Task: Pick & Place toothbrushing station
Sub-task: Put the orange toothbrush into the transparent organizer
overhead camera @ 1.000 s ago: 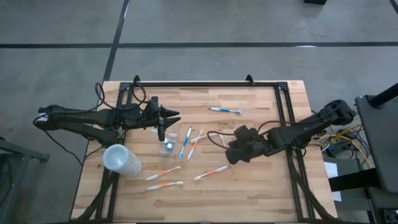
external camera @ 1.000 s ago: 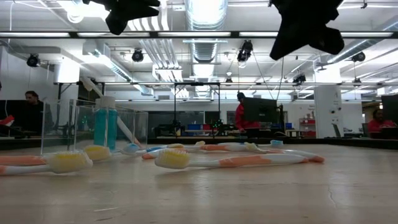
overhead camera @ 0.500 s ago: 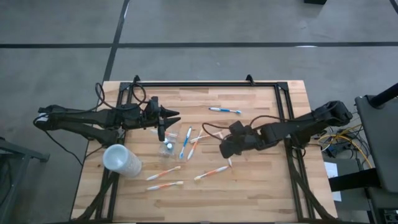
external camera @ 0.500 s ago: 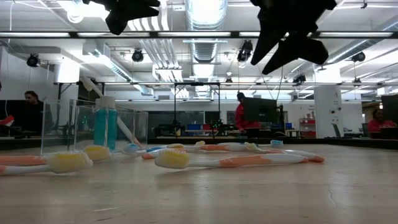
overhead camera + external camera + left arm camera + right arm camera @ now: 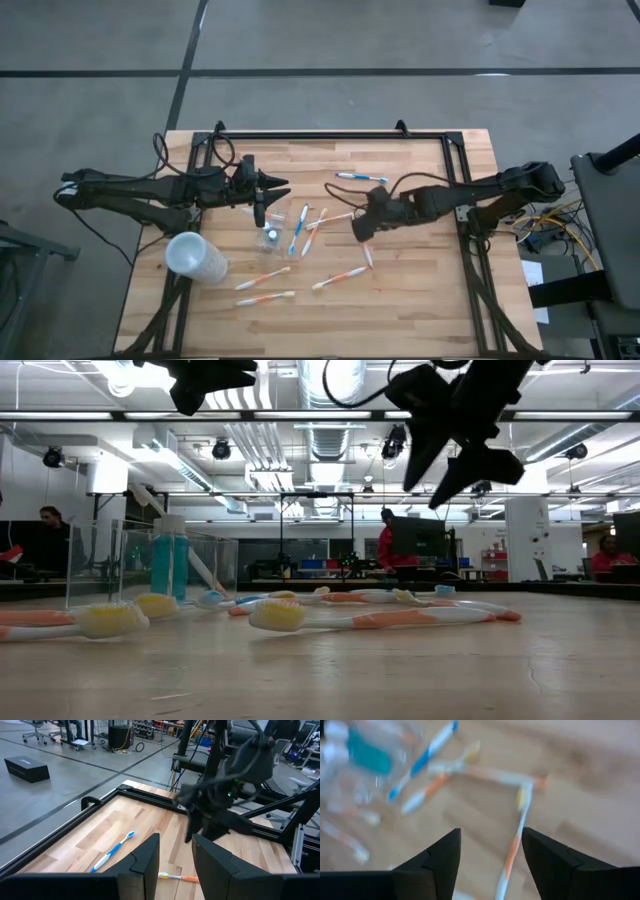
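Toothbrushes (image 5: 340, 277) look light, stiff and slippery; I'd pinch one mid-handle. My right tool (image 5: 359, 229) hovers wide; left tool (image 5: 275, 186) waits, narrow, empty.

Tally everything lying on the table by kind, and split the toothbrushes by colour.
White-orange toothbrushes: 6
White-blue toothbrushes: 2
Clear box: 1
Teal mouthwash bottles: 2
Frosted cup: 1
Total: 12
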